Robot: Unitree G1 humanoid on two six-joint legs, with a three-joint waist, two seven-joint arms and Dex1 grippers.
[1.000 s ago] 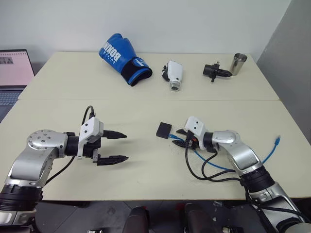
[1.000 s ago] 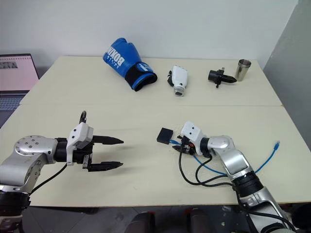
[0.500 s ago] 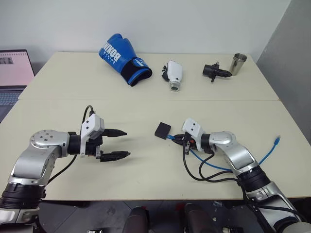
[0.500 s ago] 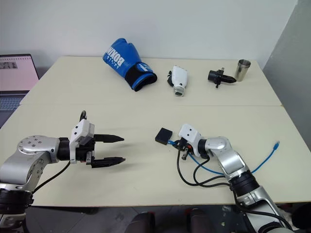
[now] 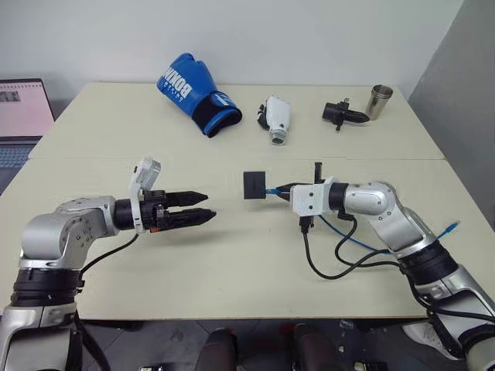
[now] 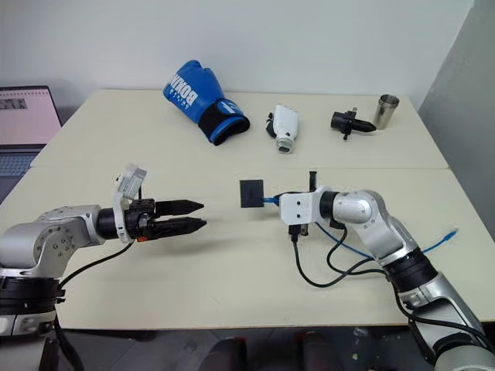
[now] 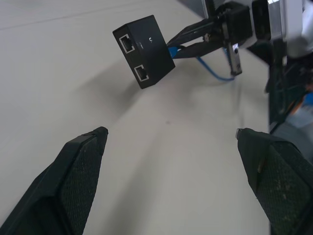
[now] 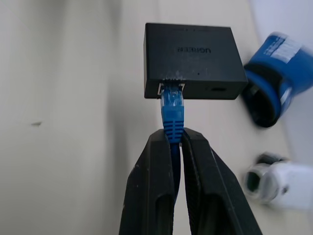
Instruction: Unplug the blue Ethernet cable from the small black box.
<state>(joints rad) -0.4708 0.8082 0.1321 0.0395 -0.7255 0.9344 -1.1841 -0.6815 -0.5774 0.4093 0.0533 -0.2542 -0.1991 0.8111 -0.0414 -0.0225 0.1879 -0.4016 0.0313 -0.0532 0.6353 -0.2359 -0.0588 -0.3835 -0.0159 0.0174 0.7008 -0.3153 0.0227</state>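
The small black box hangs in the air just above the table, with the blue Ethernet cable's plug seated in one of its ports. My right gripper is shut on the cable right behind that plug. From there the blue Ethernet cable trails under my right arm across the table to its free end. My left gripper is open and level, pointing at the box from a short way to its left. In the left wrist view the box shows two empty ports facing my wide-spread fingers.
Along the far side of the table lie a blue boxing glove, a white device, a black pointed gadget and a metal cup. A laptop stands at the left. Black arm cables loop under my right wrist.
My right gripper closed on the cable, rolled its wrist and rose, lifting the box off the table. My left gripper rolled and moved up and towards the box.
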